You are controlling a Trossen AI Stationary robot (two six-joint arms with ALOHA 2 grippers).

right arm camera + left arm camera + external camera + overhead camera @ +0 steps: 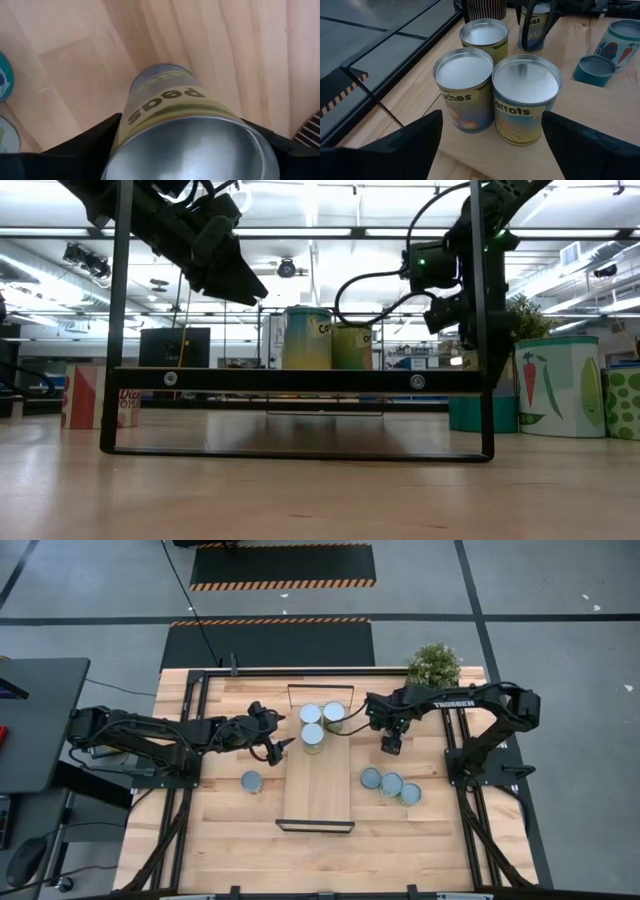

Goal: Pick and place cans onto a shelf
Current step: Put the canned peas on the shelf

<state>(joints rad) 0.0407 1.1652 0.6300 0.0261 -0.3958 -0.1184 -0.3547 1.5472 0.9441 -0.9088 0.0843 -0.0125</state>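
The light-wood shelf lies along the table's middle. Three cans stand upright on its far end; they also show in the left wrist view. My left gripper is open and empty above the shelf's left edge, just short of them. My right gripper is shut on a can labelled "peas", to the right of the shelf. One can stands on the table left of the shelf, and three cans stand to its right. My right gripper pinches the peas can's side wall just below its silver top between its two fingers. The fingers come from above, pointing down. The can is upright below them. I cannot tell whether its bottom touches the table.
A potted green plant stands at the table's far right corner. The shelf's black metal end frames rise at its near and far ends. The near half of the shelf board is bare wood.
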